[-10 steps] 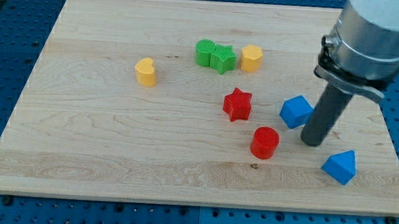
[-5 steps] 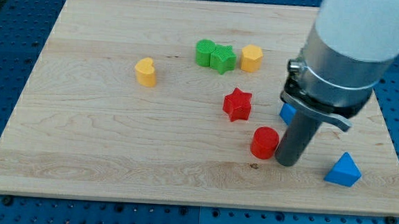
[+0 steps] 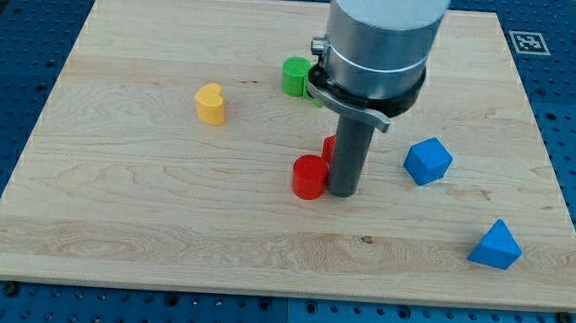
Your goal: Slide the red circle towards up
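my tip (image 3: 342,193) sits on the board touching the right side of the red circle (image 3: 309,177), which lies a little below the middle of the wooden board (image 3: 114,221). there are no jaws on this rig, just the bare rod, so nothing is held; the tip only presses against the block from the side.

as i judge it, i'm in the pushing stage, and the contact is on the wrong face for the job. a push from here would send the circle toward the view's left, not up. the next move calls for bringing the tip round to the view's bottom side of the circle and then driving straight toward the view's top. the path upward looks open for a stretch, with the green circle (image 3: 295,75) further up near the arm's body.

a fair bit is hidden. the rod covers most of a red block (image 3: 328,147) just above and right of the circle; only a sliver shows, so i can't tell its shape or whether it touches the circle. the arm's housing also hides whatever sits right of the green circle.

the yellow block (image 3: 210,105), roughly heart-like, stands well apart on the left. two blue blocks lie at right: a blue cube (image 3: 427,160) and a blue wedge-like block (image 3: 493,244).
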Tool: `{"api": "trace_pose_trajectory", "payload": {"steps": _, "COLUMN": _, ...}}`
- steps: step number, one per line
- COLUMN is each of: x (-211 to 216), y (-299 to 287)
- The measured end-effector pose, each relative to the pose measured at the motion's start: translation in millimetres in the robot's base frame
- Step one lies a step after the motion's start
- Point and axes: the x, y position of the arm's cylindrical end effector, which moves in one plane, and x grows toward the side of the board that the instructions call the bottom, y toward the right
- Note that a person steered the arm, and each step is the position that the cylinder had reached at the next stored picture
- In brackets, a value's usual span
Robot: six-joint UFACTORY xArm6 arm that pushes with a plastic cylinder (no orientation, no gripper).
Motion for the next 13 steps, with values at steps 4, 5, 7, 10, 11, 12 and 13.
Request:
{"api": "trace_pose_trajectory", "payload": {"steps": 4, "x": 14.9, "y": -4.7}}
{"api": "trace_pose_trajectory", "payload": {"steps": 5, "x": 14.9, "y": -21.6}}
{"api": "trace_pose_trajectory", "payload": {"steps": 7, "x": 14.9, "y": -38.4}}
{"api": "trace_pose_trajectory", "payload": {"steps": 10, "x": 31.8, "y": -76.6}}
{"api": "trace_pose_trajectory", "payload": {"steps": 11, "x": 31.5, "y": -82.9}}
{"api": "trace_pose_trajectory", "payload": {"steps": 12, "x": 29.2, "y": -78.0}}
{"api": "trace_pose_trajectory", "payload": {"steps": 13, "x": 13.4, "y": -76.5}}
